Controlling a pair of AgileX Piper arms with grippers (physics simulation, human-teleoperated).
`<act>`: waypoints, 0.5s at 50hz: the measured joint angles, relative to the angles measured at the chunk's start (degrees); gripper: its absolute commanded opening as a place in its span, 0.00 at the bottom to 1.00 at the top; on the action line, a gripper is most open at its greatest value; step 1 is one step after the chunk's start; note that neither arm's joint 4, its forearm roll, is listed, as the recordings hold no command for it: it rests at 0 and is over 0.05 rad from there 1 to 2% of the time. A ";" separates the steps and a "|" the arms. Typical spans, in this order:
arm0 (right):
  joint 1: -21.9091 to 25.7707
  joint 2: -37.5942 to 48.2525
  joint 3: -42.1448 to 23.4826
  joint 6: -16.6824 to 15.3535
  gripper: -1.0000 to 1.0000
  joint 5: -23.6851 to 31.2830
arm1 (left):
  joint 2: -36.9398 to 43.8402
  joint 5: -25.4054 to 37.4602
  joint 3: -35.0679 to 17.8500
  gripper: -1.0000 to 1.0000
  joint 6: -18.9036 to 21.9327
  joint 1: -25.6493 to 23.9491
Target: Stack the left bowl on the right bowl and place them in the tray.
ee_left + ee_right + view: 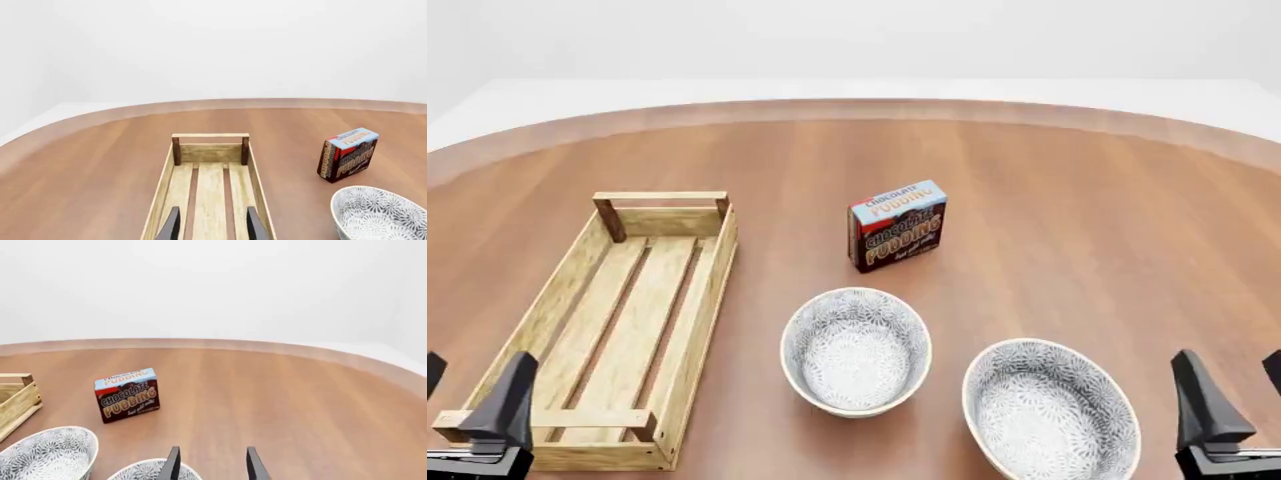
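I see little of either arm from the front camera: only dark fingertips poke up at the bottom edge, the left gripper (474,400) at the near corner of the tray (707,300) and the right gripper (1228,395) at the far right, both cut off below. The left wrist camera shows only the far part of the tray's slatted floor and crops the bowl beside it to a curved slice; the right wrist camera trims both bowls, one down to a sliver of rim between the fingertips.

Both grippers have their fingers spread apart with nothing between them.

The tray lies lengthwise on the left part of the table (1068,200), one raised end rail at its far end. The left gripper (212,225) hangs over the tray's (175,160) near end, its tips framing the middle slats, and I cannot tell how high it sits above them. The left bowl (856,350) stands just right of the tray, clear of both grippers. The right bowl (1052,408) sits nearer to me and to the right, close to the first but not touching, and the right gripper (212,465) hovers at its rim (150,470). A pudding box (898,225) stands upright beyond the bowls.
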 measured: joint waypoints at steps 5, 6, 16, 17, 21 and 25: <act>-0.57 0.83 -0.72 -0.31 1.00 0.27 | 0.00 0.00 0.00 1.00 0.00 0.00; -0.77 1.10 -1.00 -0.35 1.00 0.40 | 0.00 0.00 0.00 1.00 0.00 0.00; 0.61 8.19 -6.20 -1.01 1.00 1.38 | 0.00 0.00 0.00 1.00 0.00 0.00; 1.16 9.66 -7.18 -1.13 1.00 1.45 | 0.00 0.00 0.00 1.00 0.00 0.00; 3.69 16.42 -12.02 -1.33 1.00 2.27 | 0.00 0.00 0.00 1.00 0.00 0.00; 6.46 23.34 -17.29 -1.03 1.00 3.73 | 0.00 0.00 0.00 1.00 0.00 0.00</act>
